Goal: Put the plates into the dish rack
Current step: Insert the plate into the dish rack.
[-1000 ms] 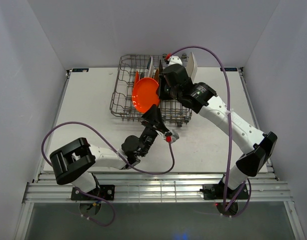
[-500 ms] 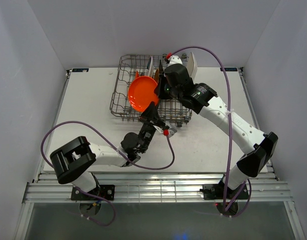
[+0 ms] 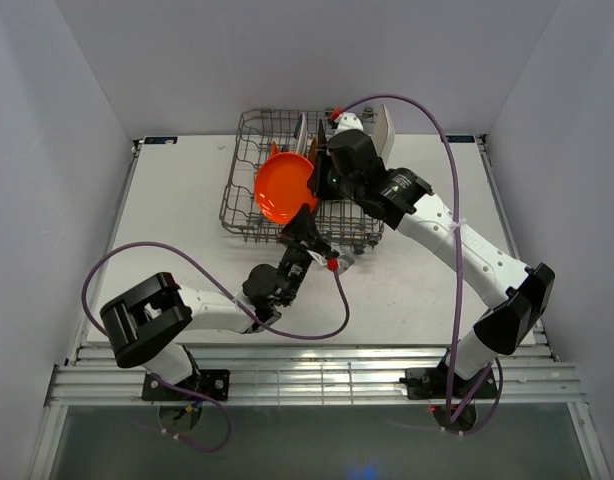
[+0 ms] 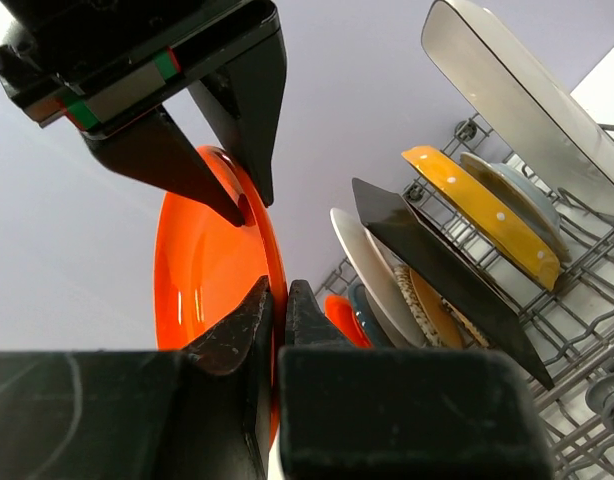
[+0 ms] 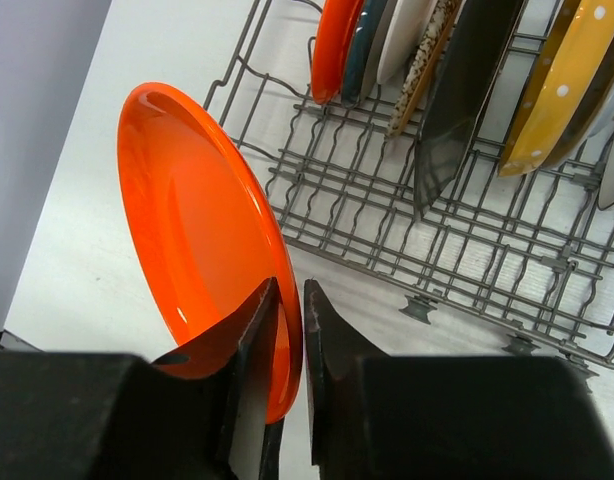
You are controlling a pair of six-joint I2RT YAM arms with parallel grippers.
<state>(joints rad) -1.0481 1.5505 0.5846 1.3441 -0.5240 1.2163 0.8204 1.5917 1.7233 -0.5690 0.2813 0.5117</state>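
A big orange plate [image 3: 284,187] stands on edge over the near left part of the dish rack [image 3: 249,160]. My left gripper [image 3: 306,213] grips its lower rim from below, and in the left wrist view this gripper [image 4: 277,292] is shut on the orange plate [image 4: 202,270]. My right gripper [image 3: 315,176] sits at the upper rim. In the right wrist view that gripper [image 5: 290,290] straddles the rim of the orange plate [image 5: 197,230], with a thin gap at one finger, so it is open. Several other plates stand in the rack's [image 5: 467,240] tines.
Standing in the rack are a small orange plate [image 5: 332,45], a speckled plate [image 5: 427,60], a dark square plate [image 5: 467,90], a yellow dotted plate [image 5: 562,80] and a white rectangular plate [image 4: 527,90]. White table [image 3: 177,230] lies left of the rack.
My left gripper has shut on the orange plate's lower rim. The plate shifted a little left and up. My right gripper's jaws have loosened slightly.
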